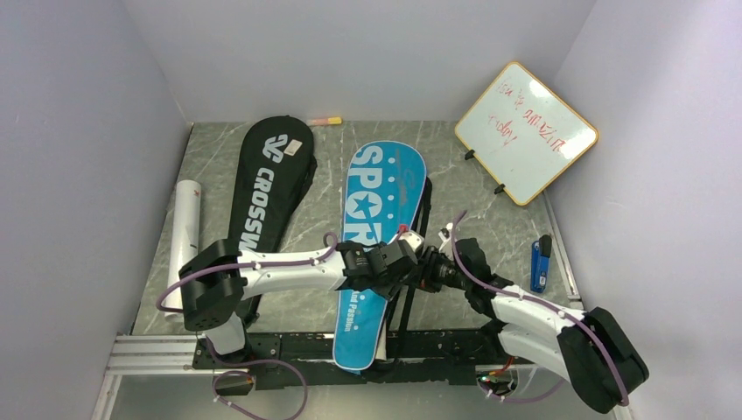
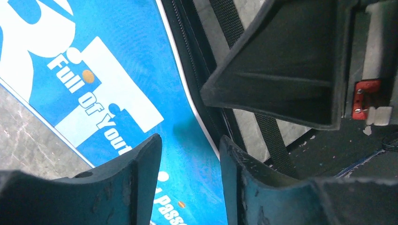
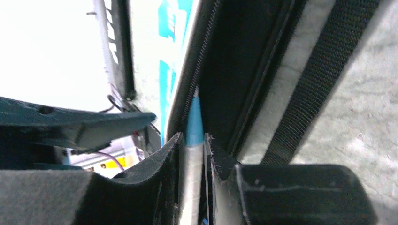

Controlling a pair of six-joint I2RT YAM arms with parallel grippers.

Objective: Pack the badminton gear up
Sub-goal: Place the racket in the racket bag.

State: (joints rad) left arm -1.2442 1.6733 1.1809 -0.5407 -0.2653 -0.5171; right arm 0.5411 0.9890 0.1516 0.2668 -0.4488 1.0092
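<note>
The blue racket bag [image 1: 381,192] with white lettering lies in the middle of the table, and the black bag [image 1: 271,175] lies to its left. Both grippers meet at the blue bag's right edge. My left gripper [image 2: 190,140] hovers open just above the blue bag [image 2: 117,61], with nothing between its fingers. My right gripper [image 3: 192,138] is shut on a thin white and light-blue racket handle [image 3: 193,122], which runs into the bag's open zip edge [image 3: 206,56]. The rest of that racket is hidden. No shuttlecocks show.
A long white tube [image 1: 185,227] lies along the left wall. An orange-rimmed whiteboard [image 1: 525,131] leans at the back right. A small blue object [image 1: 541,262] sits by the right wall. The bag's black strap [image 2: 270,131] trails over the table beside the grippers.
</note>
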